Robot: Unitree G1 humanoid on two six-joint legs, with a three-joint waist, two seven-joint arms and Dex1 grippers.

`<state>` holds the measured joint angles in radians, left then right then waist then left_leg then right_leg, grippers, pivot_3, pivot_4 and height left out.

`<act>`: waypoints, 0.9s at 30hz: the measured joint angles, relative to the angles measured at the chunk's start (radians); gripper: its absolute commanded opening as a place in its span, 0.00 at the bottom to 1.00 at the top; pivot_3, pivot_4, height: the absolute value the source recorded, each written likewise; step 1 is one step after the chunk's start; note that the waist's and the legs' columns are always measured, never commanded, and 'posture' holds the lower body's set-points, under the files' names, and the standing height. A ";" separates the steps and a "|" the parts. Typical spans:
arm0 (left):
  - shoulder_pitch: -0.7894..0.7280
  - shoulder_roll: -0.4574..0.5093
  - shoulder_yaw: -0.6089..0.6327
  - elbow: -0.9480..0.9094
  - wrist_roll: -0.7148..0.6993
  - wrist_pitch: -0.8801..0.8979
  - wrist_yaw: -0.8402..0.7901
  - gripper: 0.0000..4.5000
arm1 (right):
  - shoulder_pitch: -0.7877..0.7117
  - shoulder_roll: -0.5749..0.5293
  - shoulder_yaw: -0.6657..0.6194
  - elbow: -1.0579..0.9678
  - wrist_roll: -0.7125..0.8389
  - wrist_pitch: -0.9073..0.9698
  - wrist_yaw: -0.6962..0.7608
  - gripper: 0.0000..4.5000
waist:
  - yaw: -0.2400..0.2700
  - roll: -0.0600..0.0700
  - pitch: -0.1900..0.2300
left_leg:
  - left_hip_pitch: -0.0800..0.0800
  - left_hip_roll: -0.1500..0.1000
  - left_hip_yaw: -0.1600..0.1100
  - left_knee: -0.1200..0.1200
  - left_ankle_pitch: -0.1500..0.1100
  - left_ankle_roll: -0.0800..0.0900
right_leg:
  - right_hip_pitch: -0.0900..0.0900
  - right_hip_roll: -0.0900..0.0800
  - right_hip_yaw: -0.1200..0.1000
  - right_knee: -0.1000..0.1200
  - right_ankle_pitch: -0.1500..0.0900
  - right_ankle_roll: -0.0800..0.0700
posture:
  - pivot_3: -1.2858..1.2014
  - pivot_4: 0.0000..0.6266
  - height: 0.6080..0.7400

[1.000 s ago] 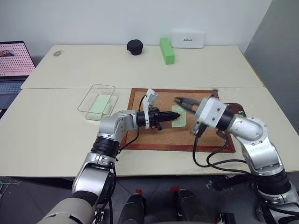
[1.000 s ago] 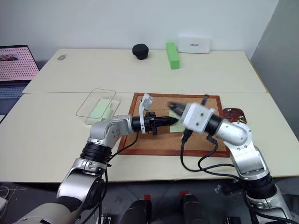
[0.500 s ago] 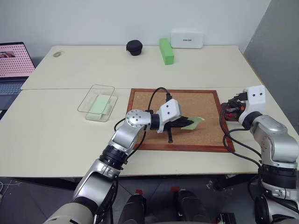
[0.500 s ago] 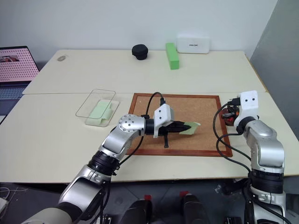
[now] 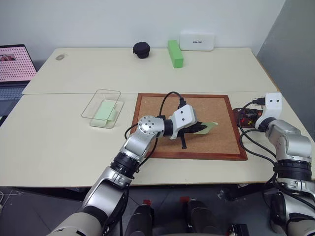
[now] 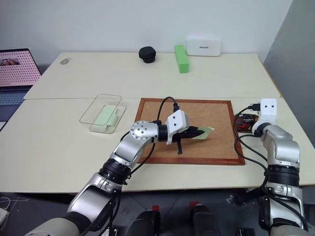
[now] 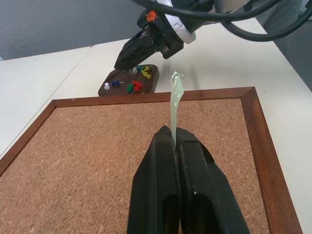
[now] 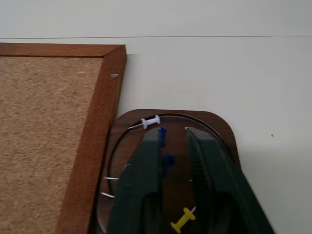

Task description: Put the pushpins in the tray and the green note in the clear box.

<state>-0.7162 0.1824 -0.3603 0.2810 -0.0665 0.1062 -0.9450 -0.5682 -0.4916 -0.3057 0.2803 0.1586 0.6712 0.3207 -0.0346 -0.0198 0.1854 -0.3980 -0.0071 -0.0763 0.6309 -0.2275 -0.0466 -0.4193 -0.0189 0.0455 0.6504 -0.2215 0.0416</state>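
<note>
So the green note (image 7: 174, 100) is clamped edge-up in the left gripper (image 7: 174, 146) over the corkboard (image 5: 216, 142), while the right gripper (image 8: 173, 146) is held slightly parted above the tray (image 8: 222, 129), far right.

Desk (image 5: 64, 142): pale cream, plain. Corkboard (image 5: 162, 105): speckled tan cork, red-brown wood frame. Green note (image 5: 209, 127): pale green. Clear box (image 5: 101, 107): transparent, pale green slip inside. Tray (image 8: 222, 127): dark red-brown; pushpins (image 8: 151, 122) in it white, blue, yellow, also red and green in left wrist view. Left pincer (image 7: 174, 146) black; right pincer (image 8: 171, 146) black. Block (image 5: 175, 53): bright green. Case (image 5: 197, 41): white. Round pouch (image 5: 141, 49): black. Laptop (image 5: 15, 61): pink dotted screen.
</note>
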 measured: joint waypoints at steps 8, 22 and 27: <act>0.000 -0.001 0.000 -0.005 0.002 0.016 0.015 0.00 | -0.003 -0.002 0.010 0.010 0.001 -0.031 -0.002 0.74 | 0.000 0.000 0.000 | 0.000 0.000 0.000 0.000 0.000 0.000 | 0.000 0.000 0.000 0.000 0.000 0.000 | 0.52 0.24 1.00; -0.005 0.027 0.084 -0.071 -0.015 0.127 0.085 0.00 | 0.151 -0.044 0.090 -0.285 0.033 -0.077 0.123 0.93 | -0.005 0.000 0.000 | 0.000 0.001 0.000 0.000 0.000 0.000 | 0.000 0.000 0.000 0.000 -0.003 0.004 | 0.52 0.24 1.00; -0.003 0.050 0.210 -0.135 -0.010 0.246 0.255 0.00 | 0.227 -0.043 0.122 -0.540 0.176 -0.063 0.257 0.93 | -0.008 0.000 0.000 | 0.000 0.001 -0.001 0.001 0.000 0.000 | 0.000 0.000 -0.001 0.001 -0.003 0.005 | 0.52 0.24 1.00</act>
<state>-0.7193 0.2321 -0.1500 0.1458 -0.0767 0.3518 -0.6904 -0.3417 -0.5344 -0.1834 -0.2599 0.3344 0.6077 0.5780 -0.0426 -0.0197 0.1853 -0.3975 -0.0065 -0.0778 0.6316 -0.2275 -0.0466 -0.4191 -0.0185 0.0448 0.6515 -0.2242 0.0461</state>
